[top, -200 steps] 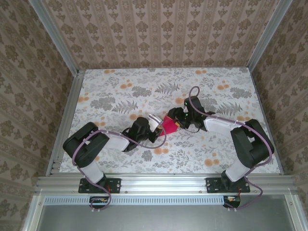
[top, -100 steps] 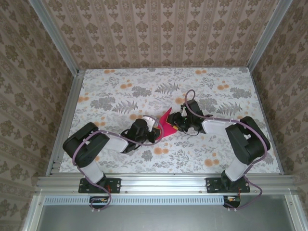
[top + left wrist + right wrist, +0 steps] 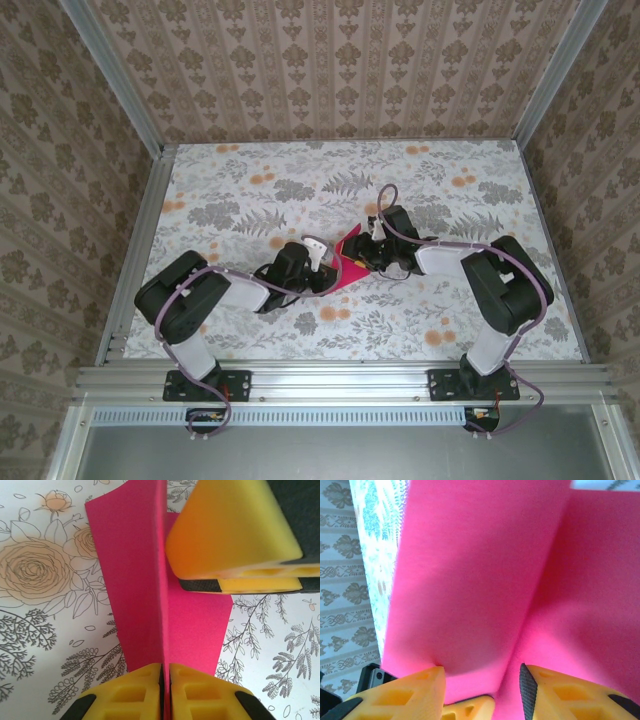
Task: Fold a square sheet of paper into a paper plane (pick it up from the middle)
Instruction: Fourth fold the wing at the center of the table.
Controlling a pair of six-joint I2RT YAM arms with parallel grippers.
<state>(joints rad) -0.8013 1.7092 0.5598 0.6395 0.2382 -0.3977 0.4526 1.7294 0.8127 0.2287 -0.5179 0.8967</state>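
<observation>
Surface: floral-print surface (image 3: 250, 190) boxed in by wallpapered walls (image 3: 330, 70); both arms reach in to its middle.
Paper: square sheet of paper (image 3: 349, 257), magenta and part-folded, sits between the two arms at mid-surface. One sharp crease stands up as a ridge. Whether the flaps rest on the surface, cannot tell.
Left fingers: left fingers (image 3: 125, 697) clenched on the near end of the ridge, pinching both layers. Judged an anchor, so the crease cannot spring apart.
Right fingers: right fingers (image 3: 400, 695) parted, straddling a raised flap and not clamped on it. From the left wrist, one pad (image 3: 235, 530) lies over the sheet beside the ridge.
Why held so: opposite ends are controlled, so the fold line runs straight between them.
Stage: folding well along, dart shape already showing.
Risk: the thin sheet may skew or tear under an uneven pull.
</observation>
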